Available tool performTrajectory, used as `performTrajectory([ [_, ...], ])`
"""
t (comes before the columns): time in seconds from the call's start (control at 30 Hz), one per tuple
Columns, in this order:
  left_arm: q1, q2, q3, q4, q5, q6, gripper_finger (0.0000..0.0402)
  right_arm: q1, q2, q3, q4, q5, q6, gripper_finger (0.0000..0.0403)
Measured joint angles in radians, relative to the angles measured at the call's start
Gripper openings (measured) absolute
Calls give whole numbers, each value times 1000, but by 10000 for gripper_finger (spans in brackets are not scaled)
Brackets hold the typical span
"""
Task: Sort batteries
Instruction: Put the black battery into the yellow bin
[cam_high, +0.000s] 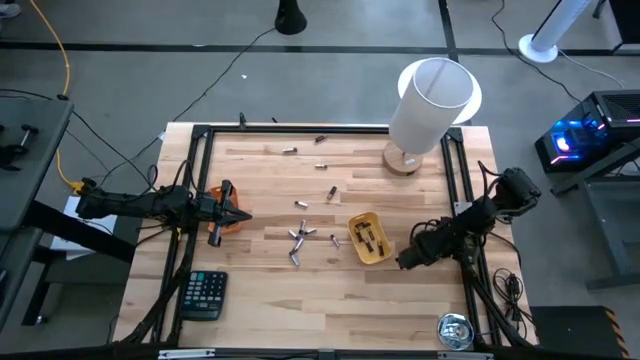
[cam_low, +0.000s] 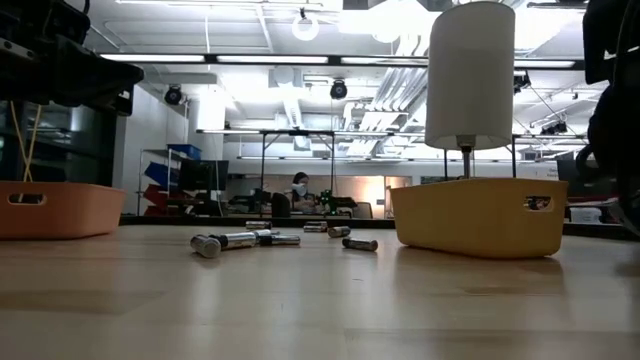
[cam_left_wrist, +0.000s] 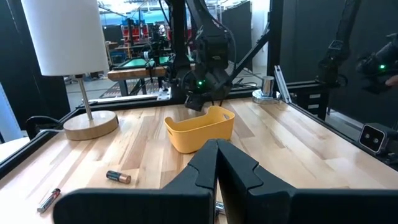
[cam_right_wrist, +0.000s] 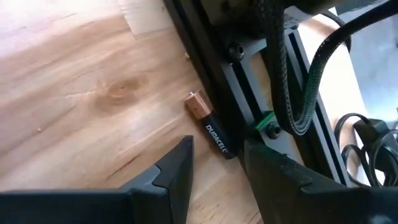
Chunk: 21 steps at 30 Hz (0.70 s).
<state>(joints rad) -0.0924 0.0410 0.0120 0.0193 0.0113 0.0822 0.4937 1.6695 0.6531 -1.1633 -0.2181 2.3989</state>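
Honestly, my right gripper (cam_right_wrist: 214, 163) is spread right over a Duracell battery (cam_right_wrist: 209, 132) lying tight against the table's black frame rail (cam_right_wrist: 205, 50), so I'd pinch its middle and lift straight. Farther off sit the yellow tray (cam_high: 370, 239) and loose batteries (cam_high: 300, 238), while my left gripper (cam_high: 243, 213), pressed together, hangs over the orange tray (cam_high: 227, 227).

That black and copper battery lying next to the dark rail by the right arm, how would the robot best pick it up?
Probably across the middle of the battery, from straight above. It lies flat on the wood, its black end close against the table's dark frame rail, so a sideways approach looks blocked. The right gripper hangs just over it, jaws open either side, nearly lined up already.
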Motion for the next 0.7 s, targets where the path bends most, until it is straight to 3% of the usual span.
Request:
performTrajectory([
  [0.47, 0, 0, 0, 0, 1, 0, 0, -53, -48, -78, 47, 140, -31, 143],
  [0.7, 0, 0, 0, 0, 1, 0, 0, -61, -150, -59, 100, 361, -115, 144],
])
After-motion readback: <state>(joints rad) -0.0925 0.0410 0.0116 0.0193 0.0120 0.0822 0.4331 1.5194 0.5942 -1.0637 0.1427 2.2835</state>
